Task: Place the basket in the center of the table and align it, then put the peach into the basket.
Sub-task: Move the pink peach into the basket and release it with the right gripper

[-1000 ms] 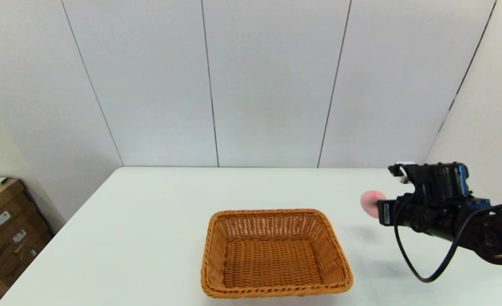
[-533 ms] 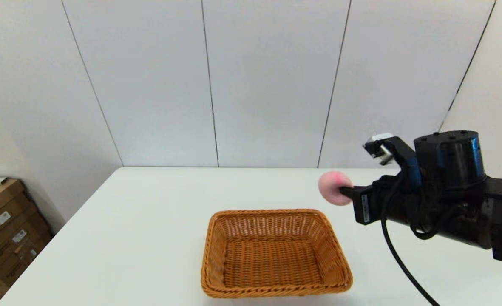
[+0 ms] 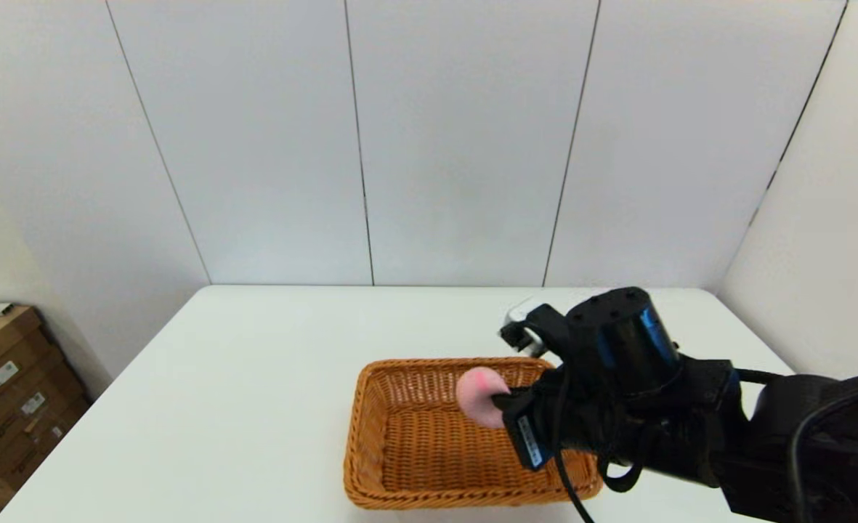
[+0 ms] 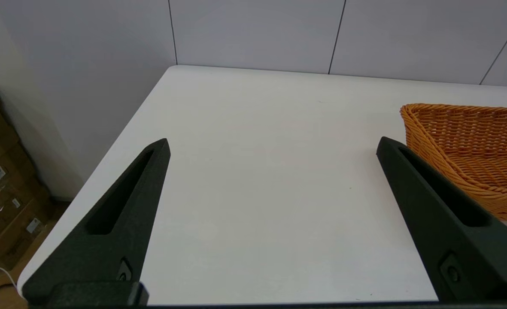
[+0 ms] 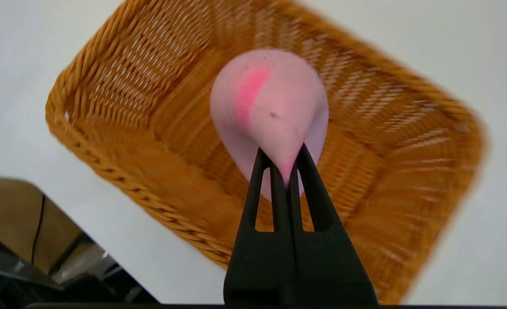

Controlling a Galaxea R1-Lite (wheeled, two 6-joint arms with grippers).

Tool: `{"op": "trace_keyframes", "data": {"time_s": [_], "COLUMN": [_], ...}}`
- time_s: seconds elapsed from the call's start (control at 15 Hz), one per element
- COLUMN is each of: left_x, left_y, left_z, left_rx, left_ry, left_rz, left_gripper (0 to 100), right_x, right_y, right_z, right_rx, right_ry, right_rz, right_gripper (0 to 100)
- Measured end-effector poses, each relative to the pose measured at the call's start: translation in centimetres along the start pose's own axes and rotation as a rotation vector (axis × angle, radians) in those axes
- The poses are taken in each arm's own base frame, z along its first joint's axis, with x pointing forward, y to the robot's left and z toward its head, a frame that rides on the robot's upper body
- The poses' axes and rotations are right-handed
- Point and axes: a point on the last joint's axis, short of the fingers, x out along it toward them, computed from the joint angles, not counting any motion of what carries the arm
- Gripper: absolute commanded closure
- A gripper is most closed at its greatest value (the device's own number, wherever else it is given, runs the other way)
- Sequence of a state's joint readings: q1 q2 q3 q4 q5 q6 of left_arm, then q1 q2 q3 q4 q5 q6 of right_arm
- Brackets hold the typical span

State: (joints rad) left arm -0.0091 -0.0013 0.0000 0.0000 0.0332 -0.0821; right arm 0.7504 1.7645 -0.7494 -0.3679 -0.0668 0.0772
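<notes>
The orange-brown wicker basket (image 3: 429,443) sits near the front middle of the white table (image 3: 269,363). My right gripper (image 3: 500,404) reaches in from the right and hangs over the basket's inside, shut on the pale pink peach (image 3: 478,396). In the right wrist view the peach (image 5: 270,111) is pinched at its tip between the fingers of the right gripper (image 5: 282,156), with the basket (image 5: 133,111) below it. My left gripper (image 4: 272,146) stands open above bare table to the left of the basket (image 4: 472,146), holding nothing.
Cardboard boxes (image 3: 7,392) are stacked on the floor beyond the table's left edge. White wall panels (image 3: 458,138) close off the back and right sides. Bare tabletop lies to the left of and behind the basket.
My right arm has swung left with the peach, from beside the table's right side, up over the basket's right rim, to above the basket's inside. The basket has stayed still.
</notes>
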Motion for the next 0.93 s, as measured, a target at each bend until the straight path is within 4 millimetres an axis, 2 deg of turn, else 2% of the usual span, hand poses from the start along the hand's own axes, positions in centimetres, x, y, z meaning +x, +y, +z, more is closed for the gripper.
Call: {"op": "trace_keyframes", "data": {"time_s": [0.27,0.33,0.73,0.93], "left_x": [0.0,0.0,0.0,0.0], "left_y": [0.0,0.0,0.0,0.0], "left_z": [0.0,0.0,0.0,0.0], "left_rx": [0.000,0.000,0.000,0.000], "left_ry": [0.000,0.000,0.000,0.000], "left_rz": [0.000,0.000,0.000,0.000], "left_gripper": [0,0,0,0], "right_x": [2.3,2.6,3.7,3.5], "right_y": [1.0,1.1,1.9,1.9], "right_z": [-0.5,-0.6,-0.9,-0.2], "right_rx": [-0.024,-0.027,-0.044,0.005], "right_ry": [0.047,0.055,0.067,0.011], "right_rz": [-0.006,-0.007,-0.045,-0.046], "right_gripper": [100,0,0,0]}}
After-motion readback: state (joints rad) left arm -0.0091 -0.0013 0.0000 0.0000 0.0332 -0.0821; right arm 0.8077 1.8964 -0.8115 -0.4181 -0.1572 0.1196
